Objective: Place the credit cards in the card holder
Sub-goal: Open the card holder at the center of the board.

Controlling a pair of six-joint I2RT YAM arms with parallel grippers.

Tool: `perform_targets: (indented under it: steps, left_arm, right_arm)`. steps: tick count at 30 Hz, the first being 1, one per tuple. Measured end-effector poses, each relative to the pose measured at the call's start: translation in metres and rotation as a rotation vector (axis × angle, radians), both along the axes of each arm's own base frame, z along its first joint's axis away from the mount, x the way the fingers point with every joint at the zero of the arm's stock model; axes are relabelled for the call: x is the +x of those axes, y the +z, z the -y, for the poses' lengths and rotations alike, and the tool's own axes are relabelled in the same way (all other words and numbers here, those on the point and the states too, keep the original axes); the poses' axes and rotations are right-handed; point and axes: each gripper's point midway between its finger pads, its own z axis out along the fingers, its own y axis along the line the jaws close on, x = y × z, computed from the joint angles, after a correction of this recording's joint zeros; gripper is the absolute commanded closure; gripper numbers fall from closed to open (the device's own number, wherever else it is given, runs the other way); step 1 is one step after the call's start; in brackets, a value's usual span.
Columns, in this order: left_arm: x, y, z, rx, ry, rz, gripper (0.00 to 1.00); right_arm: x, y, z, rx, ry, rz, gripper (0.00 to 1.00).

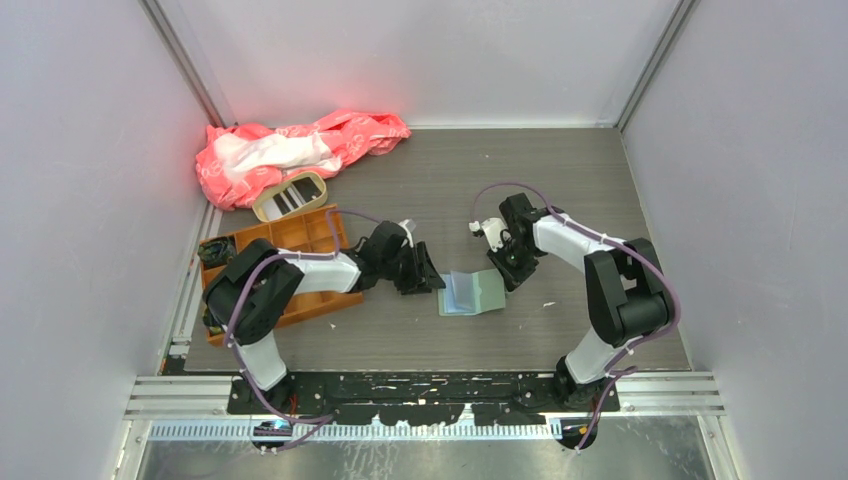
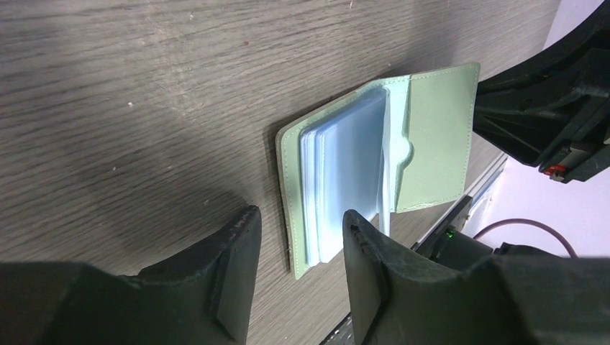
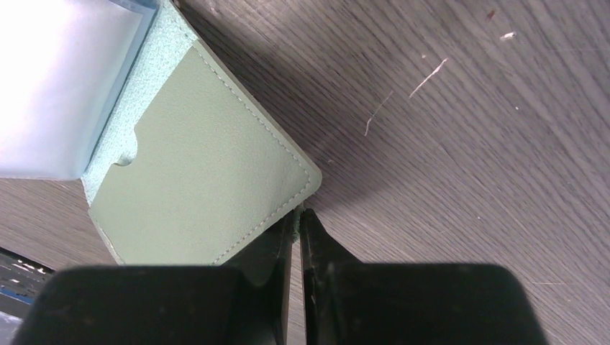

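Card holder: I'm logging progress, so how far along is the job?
Done: the holder lies open. In hand: right gripper pinches its cover corner; left gripper hovers open, empty, by the other edge. Left: folding the holder shut.

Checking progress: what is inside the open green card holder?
Inside the card holder, a stack of pale blue clear sleeves shows, the top one looking empty. Anything between the lower sleeves is covered.
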Motion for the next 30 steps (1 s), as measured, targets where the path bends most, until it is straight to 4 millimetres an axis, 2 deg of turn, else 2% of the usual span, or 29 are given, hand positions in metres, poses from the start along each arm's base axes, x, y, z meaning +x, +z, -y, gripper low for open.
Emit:
perform_targets:
  steps: [4,9,13,16,18,22,27,30]
  left_arm:
    - [-0.004,-0.001,0.004,-0.011,0.003,-0.023,0.57]
    - [-0.007,-0.003,0.012,-0.019,0.001,-0.051,0.67]
    - [-0.008,-0.006,0.015,-0.020,0.002,-0.068,0.81]
    - [-0.008,-0.009,0.015,-0.019,0.009,-0.076,0.99]
    - [-0.008,-0.009,0.016,-0.027,0.014,-0.075,1.00]
    - [-0.005,-0.006,0.019,-0.059,0.014,-0.050,1.00]
    - [-0.001,0.005,0.027,-0.110,0.012,-0.022,1.00]
    - [0.001,0.010,0.031,-0.137,0.006,-0.006,1.00]
  right_arm:
    - [0.000,0.000,0.000,-0.002,-0.003,-0.007,0.87]
    - [0.000,0.000,0.000,0.004,-0.005,-0.011,0.87]
    - [-0.001,0.000,0.000,0.012,-0.011,-0.022,0.87]
    - [-0.002,0.000,0.000,0.020,-0.015,-0.029,0.86]
    - [-0.002,0.001,-0.001,0.034,-0.022,-0.035,0.84]
    - [-0.004,0.002,0.002,0.076,-0.062,-0.061,0.71]
    - [-0.008,0.006,0.009,0.129,-0.120,-0.100,0.50]
    - [-0.007,0.016,0.012,0.159,-0.139,-0.105,0.40]
